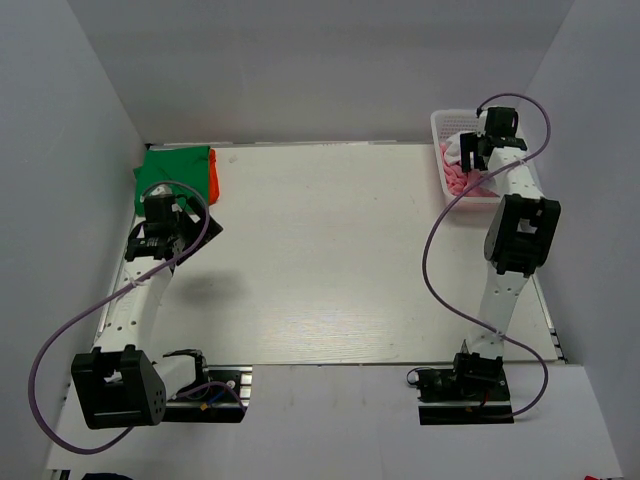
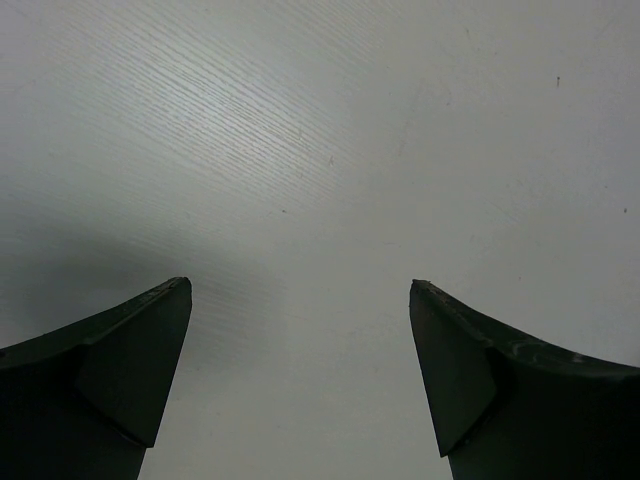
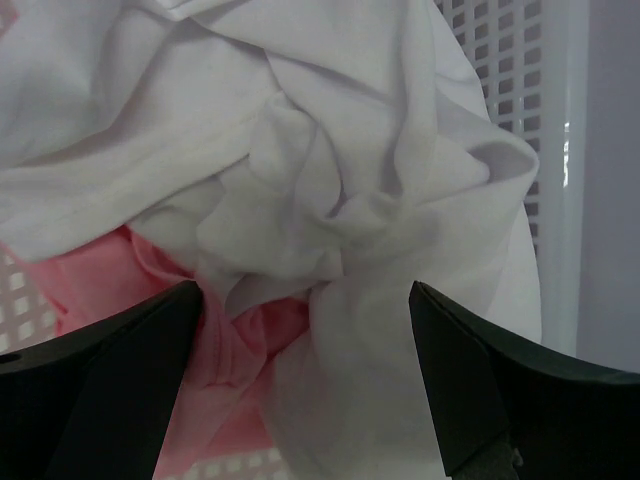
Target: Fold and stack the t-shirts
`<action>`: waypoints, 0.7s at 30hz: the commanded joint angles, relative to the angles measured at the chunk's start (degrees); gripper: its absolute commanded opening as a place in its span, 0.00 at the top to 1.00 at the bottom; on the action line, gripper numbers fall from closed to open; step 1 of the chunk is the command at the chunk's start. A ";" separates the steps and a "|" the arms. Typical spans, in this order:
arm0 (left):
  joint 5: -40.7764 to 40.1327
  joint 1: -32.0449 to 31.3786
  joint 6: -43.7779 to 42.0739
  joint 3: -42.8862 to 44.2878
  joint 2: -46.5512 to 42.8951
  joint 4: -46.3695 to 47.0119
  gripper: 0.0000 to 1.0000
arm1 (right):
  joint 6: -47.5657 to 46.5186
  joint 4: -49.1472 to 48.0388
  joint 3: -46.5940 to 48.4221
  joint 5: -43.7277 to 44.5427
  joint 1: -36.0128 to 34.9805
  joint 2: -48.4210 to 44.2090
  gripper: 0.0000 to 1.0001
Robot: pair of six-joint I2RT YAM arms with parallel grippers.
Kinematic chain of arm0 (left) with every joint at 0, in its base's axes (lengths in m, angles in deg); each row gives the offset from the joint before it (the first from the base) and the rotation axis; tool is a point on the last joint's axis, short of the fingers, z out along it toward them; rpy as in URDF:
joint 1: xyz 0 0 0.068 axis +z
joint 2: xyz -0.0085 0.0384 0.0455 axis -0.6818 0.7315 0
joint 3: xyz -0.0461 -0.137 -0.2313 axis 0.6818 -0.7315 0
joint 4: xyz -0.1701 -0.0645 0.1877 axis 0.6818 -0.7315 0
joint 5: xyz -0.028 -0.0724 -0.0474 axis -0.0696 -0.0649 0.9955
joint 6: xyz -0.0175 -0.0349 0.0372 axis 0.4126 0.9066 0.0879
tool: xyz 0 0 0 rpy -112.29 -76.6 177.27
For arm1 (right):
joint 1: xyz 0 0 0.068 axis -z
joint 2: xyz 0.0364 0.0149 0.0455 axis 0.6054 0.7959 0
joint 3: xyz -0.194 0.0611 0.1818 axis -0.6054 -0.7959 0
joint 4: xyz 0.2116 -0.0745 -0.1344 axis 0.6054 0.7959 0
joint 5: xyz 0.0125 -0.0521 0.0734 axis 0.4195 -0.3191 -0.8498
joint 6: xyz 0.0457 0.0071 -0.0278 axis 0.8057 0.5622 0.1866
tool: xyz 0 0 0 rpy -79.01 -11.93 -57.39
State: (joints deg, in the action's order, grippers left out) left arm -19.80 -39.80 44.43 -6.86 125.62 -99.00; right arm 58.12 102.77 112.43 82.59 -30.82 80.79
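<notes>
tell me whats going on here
Two robot arms are working on folding and stacking t-shirts. The right hand is open close over a crumpled white shirt that lies on a pink shirt in the basket, not yet gripping it. The left hand is open over bare table. A green shirt lies flat in the far left corner, an orange shirt showing at its edge.
</notes>
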 commanded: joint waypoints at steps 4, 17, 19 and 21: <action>-4.50 -0.19 0.28 0.45 -1.23 -1.72 0.00 | -7.27 0.75 9.27 1.00 1.47 6.55 0.10; -5.03 -0.19 0.28 0.98 -0.09 -2.24 0.00 | 1.78 5.74 9.45 -16.47 3.49 13.32 0.38; -5.56 -0.19 0.28 0.98 -0.70 -2.24 0.00 | 3.35 7.06 8.66 -20.86 3.93 13.24 0.58; -5.56 -0.19 0.28 0.98 -0.70 -2.24 0.00 | 4.06 7.42 8.66 -23.67 4.20 13.06 1.00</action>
State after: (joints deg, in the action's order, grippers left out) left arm -24.23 -39.80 44.47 -6.86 125.65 -100.77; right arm 59.02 106.75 121.58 67.22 -27.15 93.10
